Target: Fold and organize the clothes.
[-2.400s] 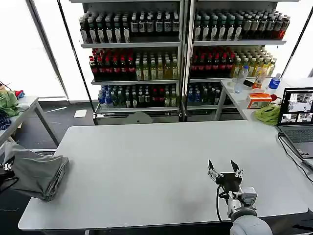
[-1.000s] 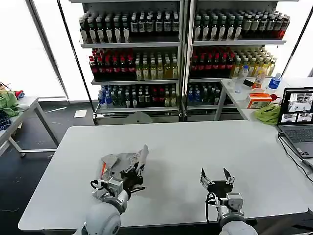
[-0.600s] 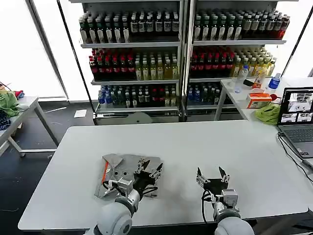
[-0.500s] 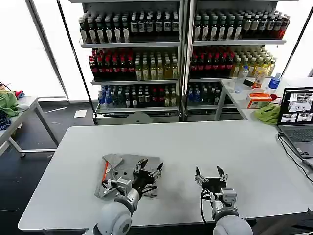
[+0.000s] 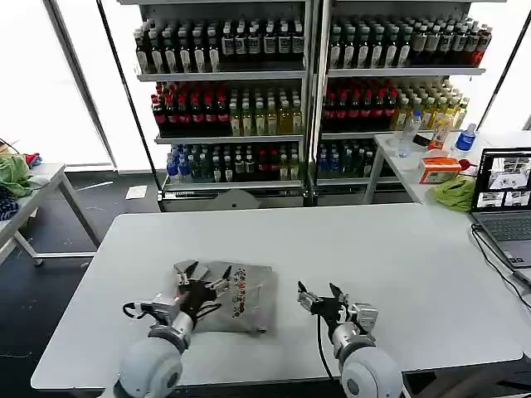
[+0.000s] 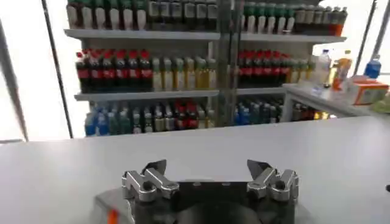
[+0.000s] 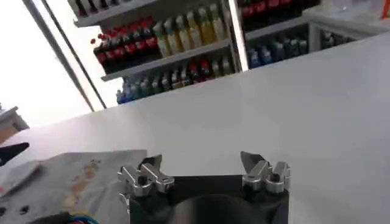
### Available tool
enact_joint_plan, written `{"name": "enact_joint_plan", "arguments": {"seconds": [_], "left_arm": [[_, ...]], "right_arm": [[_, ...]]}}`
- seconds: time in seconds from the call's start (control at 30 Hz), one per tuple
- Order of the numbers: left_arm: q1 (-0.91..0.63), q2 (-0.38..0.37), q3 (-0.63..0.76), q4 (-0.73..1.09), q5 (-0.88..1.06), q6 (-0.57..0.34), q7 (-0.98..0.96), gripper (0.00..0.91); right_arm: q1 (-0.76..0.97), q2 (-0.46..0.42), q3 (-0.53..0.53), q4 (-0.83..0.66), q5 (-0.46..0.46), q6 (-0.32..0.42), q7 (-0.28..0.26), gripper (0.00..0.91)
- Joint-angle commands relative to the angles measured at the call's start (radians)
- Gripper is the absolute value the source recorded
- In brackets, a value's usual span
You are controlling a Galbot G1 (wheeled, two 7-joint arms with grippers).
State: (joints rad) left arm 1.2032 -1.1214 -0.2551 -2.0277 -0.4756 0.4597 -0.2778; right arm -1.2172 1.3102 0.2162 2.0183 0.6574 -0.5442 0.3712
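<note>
Grey bag w/ red and black print now lies spread on the white bench, print side up, where half a sec ago it already lay flat. Left gripper has pulled back to the bag's near-left edge, fingers released, grasping nothing. Right gripper has slid in just beside the bag's right edge, also released. Looks ready for a two-arm fold. Laptop sits well apart at far right, nothing in the way
</note>
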Motion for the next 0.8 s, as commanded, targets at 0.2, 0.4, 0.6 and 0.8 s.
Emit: {"name": "enact_joint_plan", "arguments": {"seconds": [0.2,0.4,0.6,0.8], "left_arm": [[0.117,0.080,-0.224,-0.058,-0.018,0.024,-0.025,0.907],[0.130,0.074,-0.248,-0.060,-0.034,0.032,-0.032,0.907],[0.148,0.074,-0.268,-0.068,-0.053,0.038,-0.038,0.907],[0.159,0.068,-0.273,-0.076,-0.056,0.040,-0.042,0.907]], "right_arm": [[0.227,-0.040,-0.240,-0.142,0.356,-0.037,0.087,0.907],[0.269,-0.031,-0.262,-0.183,0.367,-0.036,0.084,0.867],[0.265,-0.013,-0.261,-0.200,0.366,-0.036,0.089,0.836],[0.237,-0.015,-0.230,-0.195,0.361,-0.034,0.095,0.020]]}}
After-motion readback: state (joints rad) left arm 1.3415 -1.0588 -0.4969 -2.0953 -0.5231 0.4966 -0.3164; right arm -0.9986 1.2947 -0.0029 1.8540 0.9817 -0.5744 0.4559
